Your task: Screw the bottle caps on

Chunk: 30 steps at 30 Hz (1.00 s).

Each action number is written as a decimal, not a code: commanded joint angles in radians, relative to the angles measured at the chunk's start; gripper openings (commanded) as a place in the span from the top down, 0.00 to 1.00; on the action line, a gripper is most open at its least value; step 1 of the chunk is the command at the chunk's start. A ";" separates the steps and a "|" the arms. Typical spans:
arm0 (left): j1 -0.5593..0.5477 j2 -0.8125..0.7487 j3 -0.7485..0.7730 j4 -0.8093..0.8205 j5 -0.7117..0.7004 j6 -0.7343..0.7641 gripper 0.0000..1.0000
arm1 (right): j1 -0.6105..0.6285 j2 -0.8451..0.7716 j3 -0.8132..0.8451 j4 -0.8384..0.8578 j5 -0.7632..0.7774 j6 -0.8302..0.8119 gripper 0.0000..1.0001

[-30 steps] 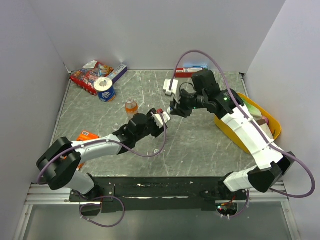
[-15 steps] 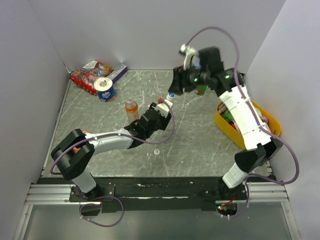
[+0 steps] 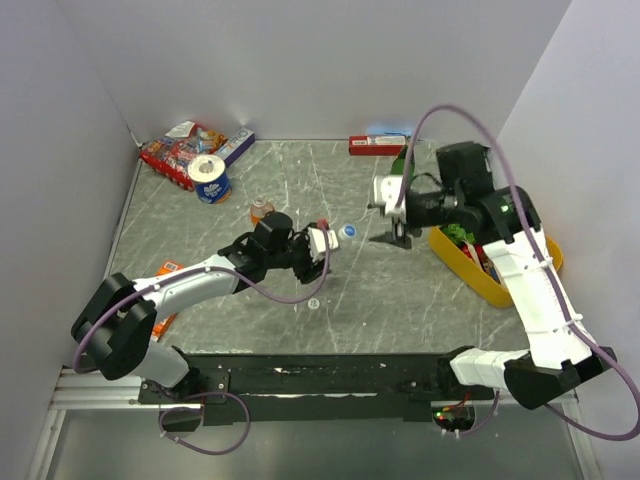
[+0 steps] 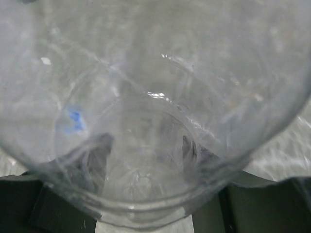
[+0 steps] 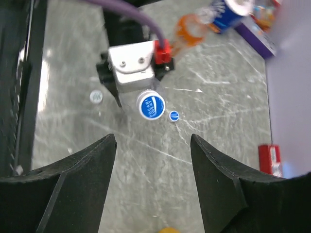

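My left gripper (image 3: 322, 244) is shut on a clear bottle (image 4: 155, 111), whose body fills the left wrist view; the fingers (image 4: 97, 148) show dimly through the plastic. A blue cap (image 5: 151, 106) sits on that bottle's neck, also seen from above as the blue cap (image 3: 347, 232). My right gripper (image 5: 151, 141) is open and empty, apart from the bottle, on its right (image 3: 393, 232). A small loose blue cap (image 5: 174, 115) lies beside the capped bottle, and a pale cap (image 3: 313, 302) lies nearer the front. The orange bottle (image 3: 261, 210) stands behind my left arm.
A yellow bin (image 3: 497, 283) with items sits at the right under my right arm. Snack packets (image 3: 178, 152) and a blue-and-white tape roll (image 3: 210, 178) lie at the back left, a red box (image 3: 372, 146) at the back wall, an orange packet (image 3: 170, 270) by my left arm.
My right gripper has opened, left the cap on the clear bottle, swung up and back, then come forward to the right. My left gripper still holds the bottle.
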 commanded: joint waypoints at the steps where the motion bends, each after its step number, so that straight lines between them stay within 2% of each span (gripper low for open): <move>1: -0.003 0.002 0.085 -0.192 0.219 0.260 0.99 | 0.065 -0.030 -0.055 -0.051 0.013 -0.385 0.30; 12: -0.008 0.002 0.119 -0.192 0.200 0.348 0.99 | 0.182 0.001 -0.062 -0.228 0.028 -0.600 0.35; 26: -0.023 -0.018 0.105 -0.162 0.174 0.359 0.99 | 0.232 0.039 -0.099 -0.147 0.060 -0.554 0.44; 30: -0.021 -0.021 0.100 -0.153 0.171 0.356 0.99 | 0.238 0.031 -0.124 -0.120 0.072 -0.546 0.50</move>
